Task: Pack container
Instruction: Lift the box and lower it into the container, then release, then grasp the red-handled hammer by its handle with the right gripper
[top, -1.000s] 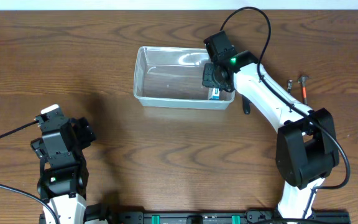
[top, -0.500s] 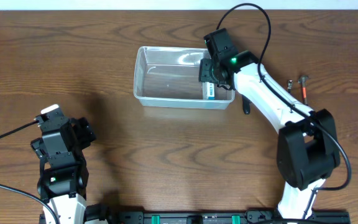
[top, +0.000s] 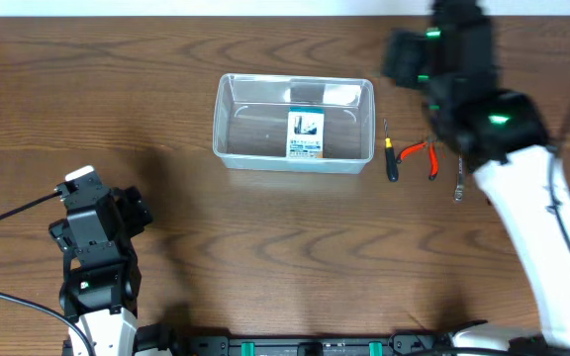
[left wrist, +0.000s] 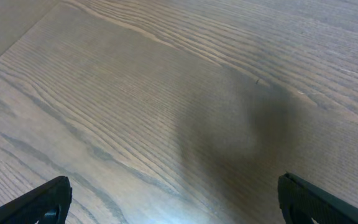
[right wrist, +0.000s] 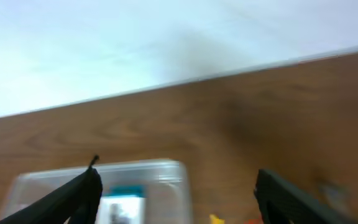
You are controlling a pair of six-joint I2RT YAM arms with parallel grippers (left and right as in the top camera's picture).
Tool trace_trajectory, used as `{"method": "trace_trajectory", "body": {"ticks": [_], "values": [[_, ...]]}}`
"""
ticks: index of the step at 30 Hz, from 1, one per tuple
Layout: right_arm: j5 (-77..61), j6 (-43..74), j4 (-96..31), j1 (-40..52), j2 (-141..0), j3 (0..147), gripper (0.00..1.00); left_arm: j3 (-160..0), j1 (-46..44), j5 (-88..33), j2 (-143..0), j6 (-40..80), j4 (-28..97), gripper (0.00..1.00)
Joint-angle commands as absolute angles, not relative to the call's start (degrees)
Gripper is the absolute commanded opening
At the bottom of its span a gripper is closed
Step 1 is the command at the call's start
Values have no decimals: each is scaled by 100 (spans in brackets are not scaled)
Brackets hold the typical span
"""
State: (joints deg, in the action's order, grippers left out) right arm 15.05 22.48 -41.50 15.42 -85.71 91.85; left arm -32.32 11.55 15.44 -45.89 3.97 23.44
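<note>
as it is seen from above, the container (top: 250, 127) is placed upright on the worktop (top: 166, 69), at the far middle, and it is open at the top. a small blue-and-white box (top: 306, 136) is laid inside it, a little right of the centre and near the front wall. to the right of the container, a black-handled screwdriver (top: 392, 163) and red pliers (top: 422, 153) are laid on the worktop, near the container but not touching it. the right arm (top: 473, 99) is held high above these tools and is seen blurred. the right fingers (right wrist: 73, 198) are spread wide and nothing is held between them; the container is seen below them, blurred. the left fingers (left wrist: 45, 200) are spread wide too, with only bare worktop between them, well apart from the container.
</note>
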Motion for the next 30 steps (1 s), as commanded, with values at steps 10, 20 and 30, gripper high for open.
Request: {"method": "trace_trajectory", "body": {"ticks": [10,20,30], "values": [[1387,1706,-5105,-773,-9789,8416,81,-3323,1142,1614,-4600,303,2355,98],[794,128,-4521,-1299,-11216,8374,72,-3323,1142,1614,-4598,303,2355,98],[788,-51,-4294,-1435,-11885,8374,56,-3323,1142,1614,-4598,303,2355,98]]}}
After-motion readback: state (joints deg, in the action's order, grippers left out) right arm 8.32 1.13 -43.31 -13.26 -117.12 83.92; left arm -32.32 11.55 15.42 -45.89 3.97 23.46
